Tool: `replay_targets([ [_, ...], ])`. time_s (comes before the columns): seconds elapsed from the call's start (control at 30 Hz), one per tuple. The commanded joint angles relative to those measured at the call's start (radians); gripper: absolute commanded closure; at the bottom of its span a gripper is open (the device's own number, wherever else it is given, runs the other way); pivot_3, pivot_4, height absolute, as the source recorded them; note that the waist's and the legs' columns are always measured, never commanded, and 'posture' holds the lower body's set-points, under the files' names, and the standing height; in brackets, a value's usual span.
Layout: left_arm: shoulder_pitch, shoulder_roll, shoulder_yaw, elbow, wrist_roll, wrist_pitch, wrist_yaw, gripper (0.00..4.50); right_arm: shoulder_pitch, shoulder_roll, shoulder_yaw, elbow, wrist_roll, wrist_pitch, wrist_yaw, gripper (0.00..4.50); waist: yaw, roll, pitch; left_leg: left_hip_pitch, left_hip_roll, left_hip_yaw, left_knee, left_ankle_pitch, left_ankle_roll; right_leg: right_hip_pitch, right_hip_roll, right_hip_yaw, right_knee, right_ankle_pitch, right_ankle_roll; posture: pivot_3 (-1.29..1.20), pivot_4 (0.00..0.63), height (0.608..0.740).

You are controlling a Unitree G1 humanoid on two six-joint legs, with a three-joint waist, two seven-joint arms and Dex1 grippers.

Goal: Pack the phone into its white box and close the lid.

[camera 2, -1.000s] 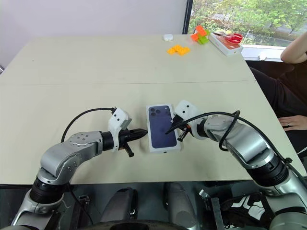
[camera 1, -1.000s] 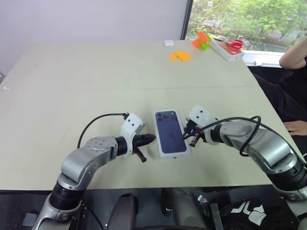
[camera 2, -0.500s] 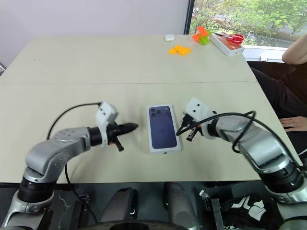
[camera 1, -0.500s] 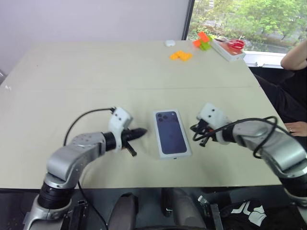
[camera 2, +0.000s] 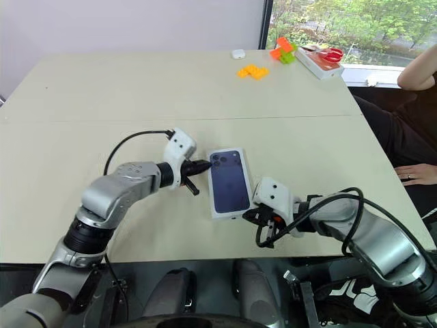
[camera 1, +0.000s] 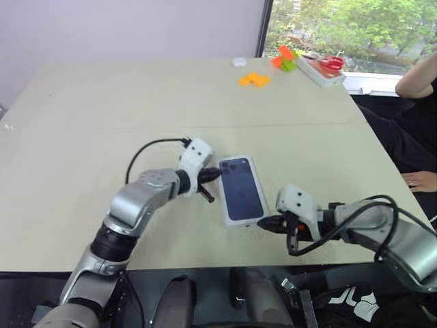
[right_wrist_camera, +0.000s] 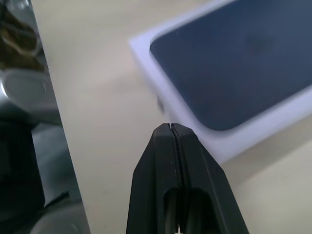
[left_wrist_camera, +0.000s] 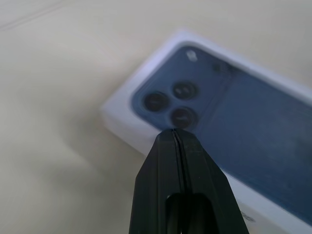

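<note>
White box [camera 1: 242, 189] with lid on lying mid-frame on table [camera 1: 102, 109], left gripper [camera 1: 217, 173] pressing closed at its upper-left corner, right gripper [camera 1: 263, 223] pinched empty at lower right.

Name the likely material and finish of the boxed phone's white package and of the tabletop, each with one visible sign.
The white box: probably matte card, with crisp folded edges and a printed, faintly glossy dark phone picture on top. The table: seemingly smooth matte beige laminate, with an even colour and a fine seam; the core is unknowable.

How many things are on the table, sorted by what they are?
white box with phone picture: 1
orange block clump: 1
orange-and-green block clump: 1
small white case: 1
white box with orange-red top: 1
red scissors: 1
Total: 6
</note>
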Motion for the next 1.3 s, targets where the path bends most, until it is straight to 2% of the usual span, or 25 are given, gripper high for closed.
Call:
replay_targets([
  [0.03, 0.000, 0.003, -0.033, 0.007, 0.017, 0.057, -0.009, 4.50, -0.026, 0.015, 0.017, 0.013, -0.028, 0.044, -0.046, 4.48, 0.001, 0.000, 0.000, 0.000, 0.000, 0.000, 0.000, 0.000, 0.000, 0.000, 0.000, 0.000, 0.000, -0.001, -0.001, 0.00, 0.150, 0.740],
  [0.3, 0.027, -0.001, -0.026, -0.002, 0.030, 0.065, -0.013, 4.50, -0.017, 0.003, -0.011, -0.005, -0.011, 0.025, -0.021, 4.48, 0.000, 0.000, -0.001, 0.000, 0.000, 0.000, 0.000, 0.000, 0.000, 0.003, 0.000, 0.000, 0.000, -0.001, -0.001, 0.00, 0.150, 0.740],
  [0.47, 0.032, -0.001, -0.019, -0.006, 0.030, 0.063, -0.020, 4.50, -0.005, -0.006, -0.127, -0.066, 0.079, -0.006, 0.047, 4.48, 0.000, 0.000, -0.001, 0.000, 0.000, 0.000, 0.000, 0.000, 0.000, 0.003, 0.000, 0.000, 0.000, -0.001, -0.001, 0.00, 0.150, 0.740],
  [0.57, 0.034, -0.006, -0.015, -0.009, 0.027, 0.061, -0.021, 4.50, -0.034, 0.011, -0.178, -0.058, 0.117, 0.020, 0.035, 4.48, 0.000, 0.000, -0.001, 0.000, 0.000, 0.000, 0.000, 0.000, 0.000, 0.004, 0.000, 0.000, 0.000, -0.001, -0.001, 0.00, 0.150, 0.740],
  [0.8, 0.033, -0.010, -0.007, -0.012, 0.025, 0.056, -0.026, 4.50, -0.003, -0.014, -0.028, 0.009, -0.001, 0.020, -0.019, 4.48, 0.002, -0.001, -0.001, 0.000, 0.000, 0.000, 0.000, 0.000, 0.000, 0.004, 0.000, 0.000, 0.000, -0.001, -0.001, 0.00, 0.150, 0.740],
  [0.97, 0.036, -0.005, 0.004, -0.013, 0.030, 0.044, -0.032, 4.50, 0.011, -0.013, 0.011, 0.016, -0.041, 0.006, -0.022, 4.48, 0.001, -0.002, -0.002, 0.000, 0.000, 0.000, 0.000, 0.000, 0.000, 0.006, 0.000, 0.000, 0.000, -0.001, -0.001, 0.00, 0.150, 0.740],
  [1.13, 0.065, -0.007, 0.148, -0.073, 0.016, -0.111, -0.018, 4.50, -0.028, 0.074, -0.108, 0.043, -0.021, -0.057, -0.068, 4.48, -0.004, -0.002, -0.002, 0.001, 0.001, 0.000, 0.000, 0.000, 0.000, 0.006, 0.000, 0.000, 0.000, -0.001, -0.002, 0.00, 0.150, 0.740],
  [1.2, 0.085, 0.001, 0.282, -0.090, -0.031, -0.117, -0.002, 4.50, -0.038, 0.121, -0.176, 0.095, -0.033, -0.100, -0.110, 4.48, -0.002, -0.002, -0.002, 0.001, 0.001, 0.000, 0.000, 0.000, 0.000, 0.003, 0.000, 0.000, 0.000, -0.001, -0.002, 0.00, 0.150, 0.740],
  [1.3, 0.160, 0.072, 0.449, -0.105, -0.046, -0.150, 0.001, 4.50, -0.051, 0.162, -0.256, 0.202, -0.065, -0.179, -0.150, 4.48, -0.004, -0.002, -0.002, 0.000, 0.001, 0.000, 0.000, 0.000, -0.001, 0.000, 0.001, 0.000, 0.001, 0.002, 0.001, 0.00, 0.150, 0.740],
])
